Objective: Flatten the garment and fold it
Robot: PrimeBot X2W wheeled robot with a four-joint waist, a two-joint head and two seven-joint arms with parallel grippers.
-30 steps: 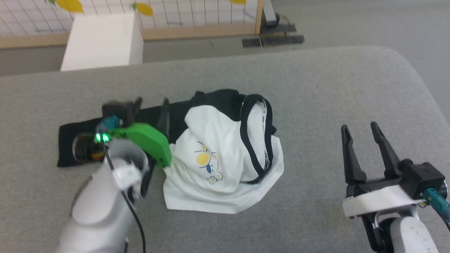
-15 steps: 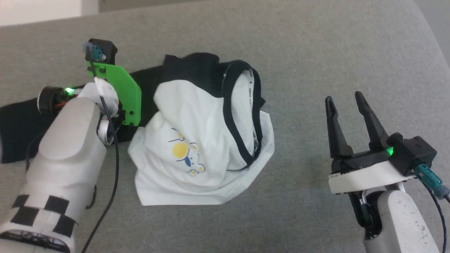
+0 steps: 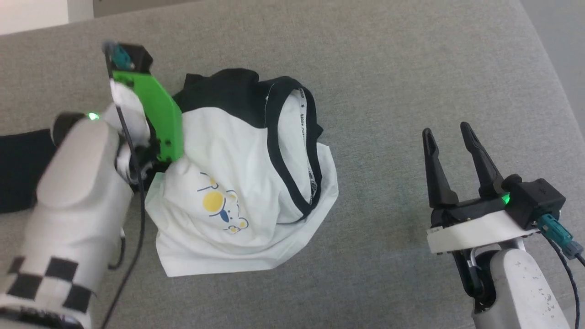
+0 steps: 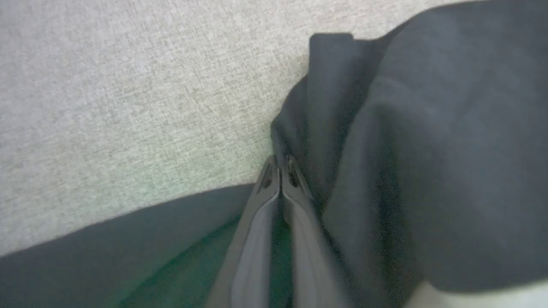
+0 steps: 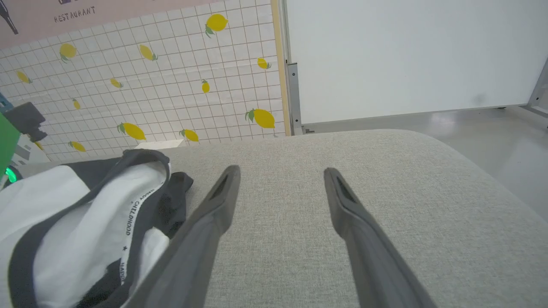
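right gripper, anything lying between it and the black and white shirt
Nothing visible. Only bare grey fabric cushion lies between the right gripper, fingers open, and the crumpled white shirt with black sleeves to its left.

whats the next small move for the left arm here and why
Probably draw the left gripper outward to the robot's left, low over the cushion, to pull the sleeve straight. Its fingers are shut at a fold of that black sleeve, apparently pinching it, and the shirt lies bunched in a heap. The right gripper stands open, apart from the shirt.
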